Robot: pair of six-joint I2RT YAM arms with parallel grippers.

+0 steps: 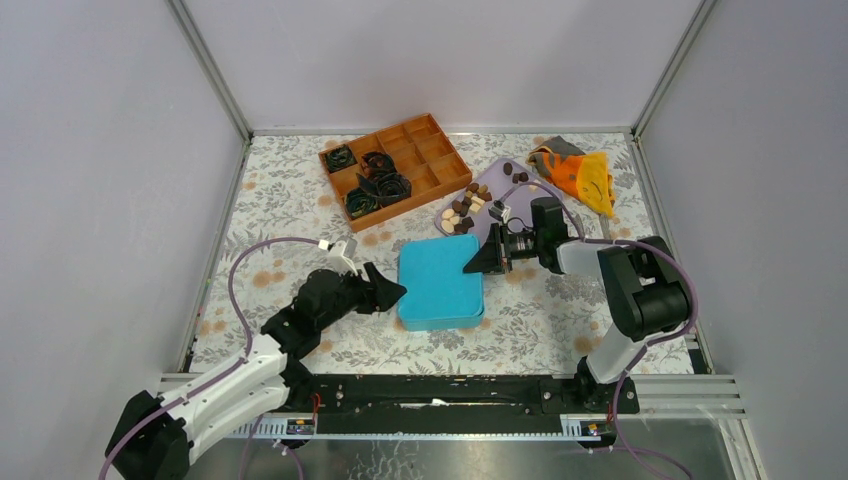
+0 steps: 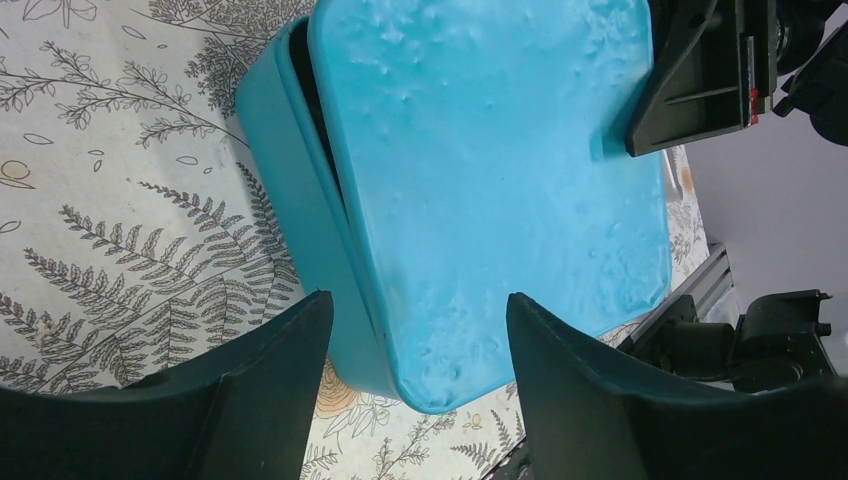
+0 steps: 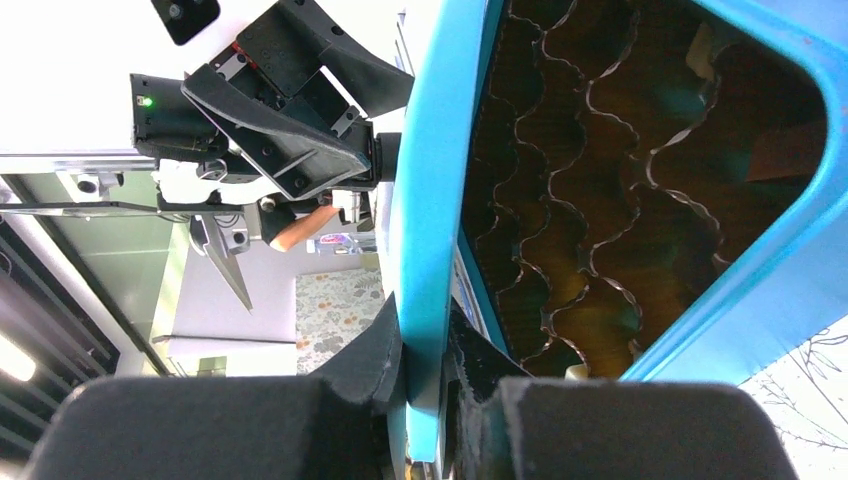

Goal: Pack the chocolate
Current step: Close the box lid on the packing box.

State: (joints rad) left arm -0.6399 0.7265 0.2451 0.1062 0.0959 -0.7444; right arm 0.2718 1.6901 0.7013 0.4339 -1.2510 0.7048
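A floral-patterned surface (image 1: pixel 540 320) fills a grey-walled enclosure. At its middle sits a teal box (image 1: pixel 440 285), its lid (image 2: pixel 500 180) ajar. The right tool (image 1: pixel 480 262) is clamped on the lid's right edge, and the right wrist view shows dark crinkled cups inside the box. The left tool (image 1: pixel 392 293) stands well open around the box's left end and holds nothing. The chocolate (image 1: pixel 468 205) lies loose on a purple plate (image 1: pixel 497 178), just beyond the box's far right corner. It sits just beside the right tool and well away from the left, so the right arm is the nearer one, though it is occupied with the lid.
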